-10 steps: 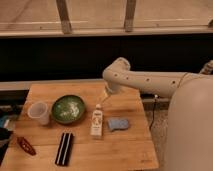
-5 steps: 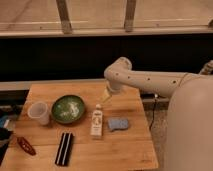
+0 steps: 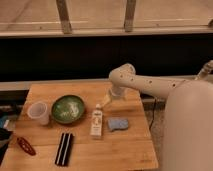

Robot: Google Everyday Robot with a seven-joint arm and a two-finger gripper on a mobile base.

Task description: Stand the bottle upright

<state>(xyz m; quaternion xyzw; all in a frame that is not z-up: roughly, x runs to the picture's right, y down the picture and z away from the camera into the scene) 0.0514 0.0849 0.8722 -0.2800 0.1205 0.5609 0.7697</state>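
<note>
The bottle (image 3: pixel 96 123) is a slim white one with a narrow cap and a pale label. It is on the wooden table (image 3: pixel 115 150), between the green bowl and the blue-grey sponge. Its cap end points away from the camera, toward the gripper. I cannot tell for sure whether it lies flat or stands. My gripper (image 3: pixel 106 102) hangs from the white arm just behind the cap end, open, with nothing visibly held between its fingers.
A green bowl (image 3: pixel 68 109) and a translucent plastic cup (image 3: pixel 39 112) stand left of the bottle. The sponge (image 3: pixel 118 123) lies at its right. A black bar-shaped object (image 3: pixel 64 148) and a red item (image 3: pixel 24 145) lie near the front left.
</note>
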